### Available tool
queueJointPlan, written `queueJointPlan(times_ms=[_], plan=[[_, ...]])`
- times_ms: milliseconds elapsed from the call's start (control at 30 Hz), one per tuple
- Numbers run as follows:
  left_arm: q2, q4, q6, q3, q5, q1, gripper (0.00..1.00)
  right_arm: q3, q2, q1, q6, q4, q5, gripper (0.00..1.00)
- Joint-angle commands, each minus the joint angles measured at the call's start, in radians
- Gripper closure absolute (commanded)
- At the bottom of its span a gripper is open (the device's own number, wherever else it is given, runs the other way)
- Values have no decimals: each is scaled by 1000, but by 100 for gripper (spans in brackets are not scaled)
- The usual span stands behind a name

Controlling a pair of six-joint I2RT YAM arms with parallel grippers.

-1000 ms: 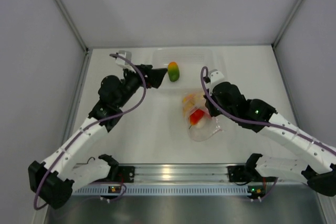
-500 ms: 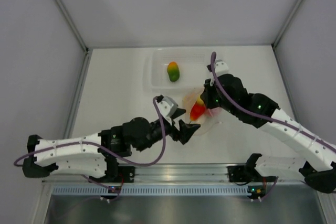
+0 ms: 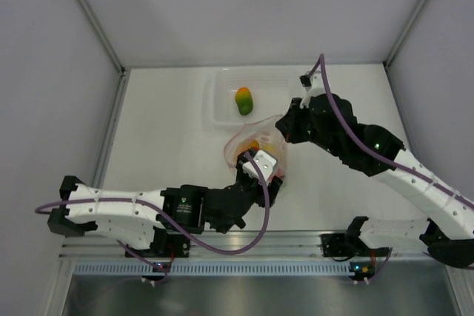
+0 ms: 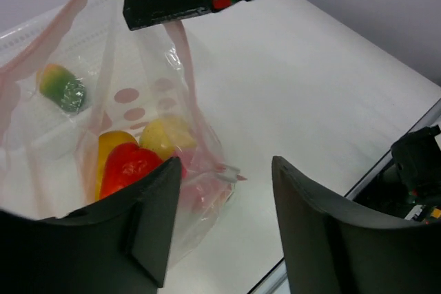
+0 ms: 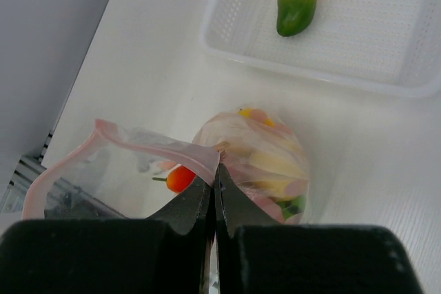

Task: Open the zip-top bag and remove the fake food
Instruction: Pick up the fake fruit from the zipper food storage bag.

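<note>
tub: clear, rectangular, ribbed floor, by the far wall, mid-table | table: white, matte | walls: pale grey panels on three sides | rail: shiny metal along near edge

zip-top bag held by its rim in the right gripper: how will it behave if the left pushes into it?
Likely floppy: the zip-top bag sags and crinkles below the right gripper, pinched by its rim. Probably bottom-heavy, since the fake food pools low. A push from the left gripper would likely just swing it.
</note>
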Motion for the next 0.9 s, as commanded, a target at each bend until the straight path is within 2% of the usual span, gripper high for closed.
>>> queueJointPlan(times_ms=[0, 33, 200, 333, 500, 633, 867], plan=[[-53, -32, -35, 47, -68, 45, 39, 32, 1, 27, 25, 51, -14, 100], [-65, -32, -35, 43, -31, 54, 44, 22, -1, 28, 19, 54, -24, 100], [-113, -31, 0, 40, 66, 62, 45, -61, -21, 35, 10, 48, 0, 100], [-122, -31, 9, 50, 66, 76, 45, -107, -48, 36, 40, 42, 43, 100], [-85, -26, -17, 69, 164, 143, 53, -199, -85, 35, 102, 101, 75, 100], [-15, -31, -15, 112, 167, 148, 55, -172, -51, 35, 71, 81, 84, 100], [90, -32, -24, 135, 258, 192, 55, -66, 21, 28, -38, -9, 147, 100]])
